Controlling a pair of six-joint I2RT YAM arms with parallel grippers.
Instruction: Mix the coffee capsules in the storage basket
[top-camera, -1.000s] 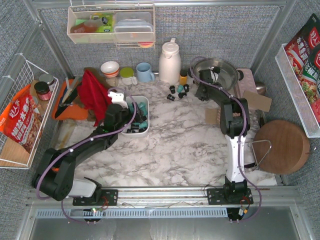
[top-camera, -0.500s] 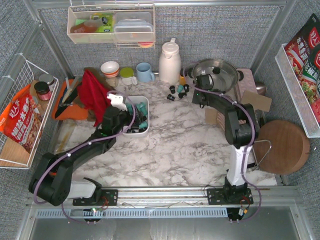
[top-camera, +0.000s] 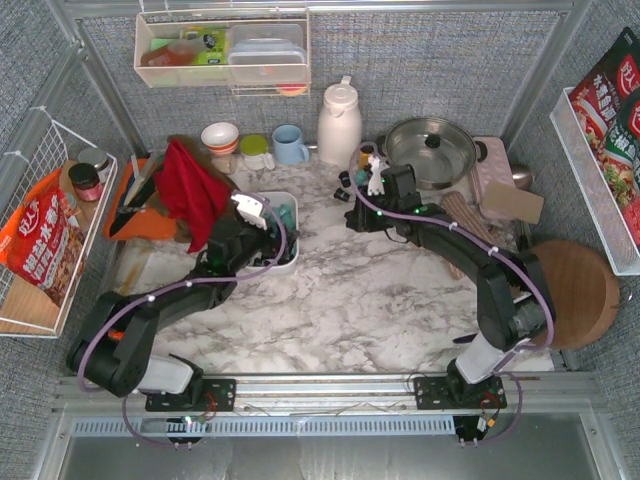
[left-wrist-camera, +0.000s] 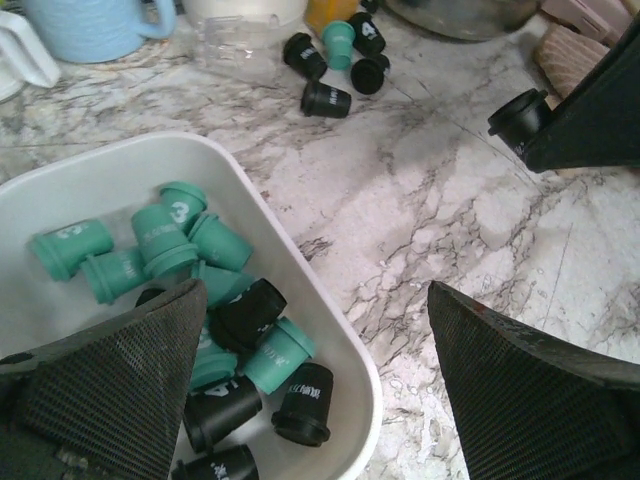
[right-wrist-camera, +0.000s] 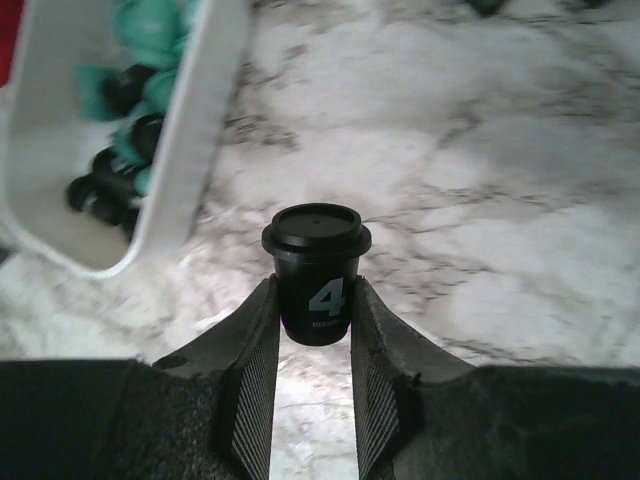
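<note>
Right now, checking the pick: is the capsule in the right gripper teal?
No, the right gripper is shut on a black capsule marked 4.

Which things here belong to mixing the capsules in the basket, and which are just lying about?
Belongs to the job: storage basket; coffee capsules in it; loose capsules outside it; black capsule in the right gripper.
Just lying about: blue mug; white thermos; steel pot; red cloth; round wooden board.
</note>
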